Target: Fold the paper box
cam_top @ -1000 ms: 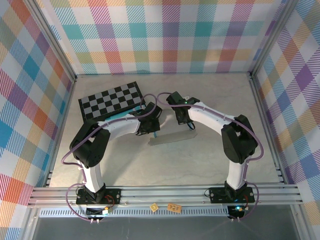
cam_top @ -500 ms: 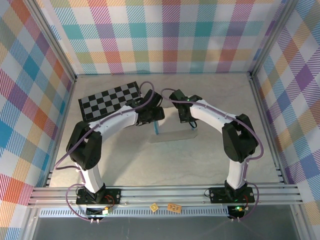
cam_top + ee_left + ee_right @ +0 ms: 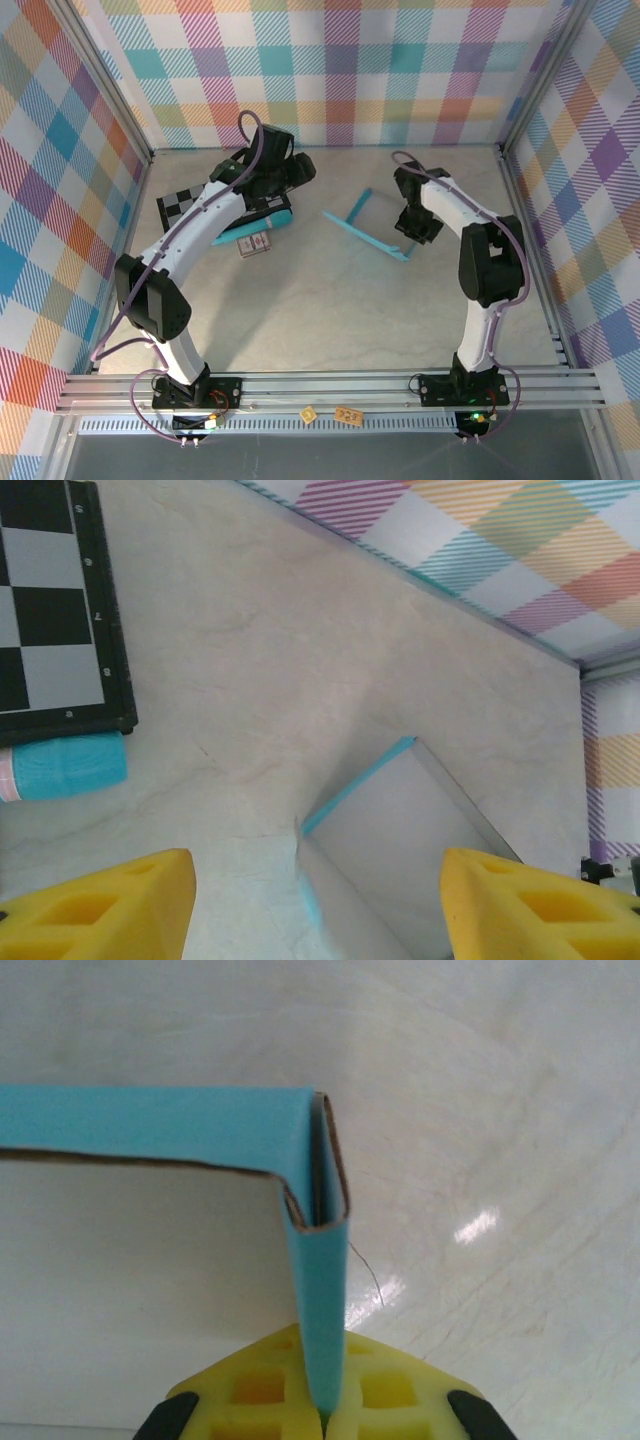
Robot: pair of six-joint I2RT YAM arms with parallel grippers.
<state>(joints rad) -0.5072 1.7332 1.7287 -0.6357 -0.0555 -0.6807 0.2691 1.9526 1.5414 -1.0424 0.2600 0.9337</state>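
Paper box [image 3: 362,232] sits pinched by one wall in your right gripper [image 3: 322,1415]; your left gripper [image 3: 318,900] hangs spread at its ten o'clock.

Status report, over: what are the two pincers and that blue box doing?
Left pincer open, empty. Right pincer shut on a folded side of the paper box. Checkered board apart from it, not in the way.

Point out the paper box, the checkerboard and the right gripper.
paper box [image 3: 366,236], top external view, on its turquoise near wall.
checkerboard [image 3: 50,600], left wrist view, on its checkered face.
right gripper [image 3: 323,1408], right wrist view, between the yellow pads clamping the box wall.
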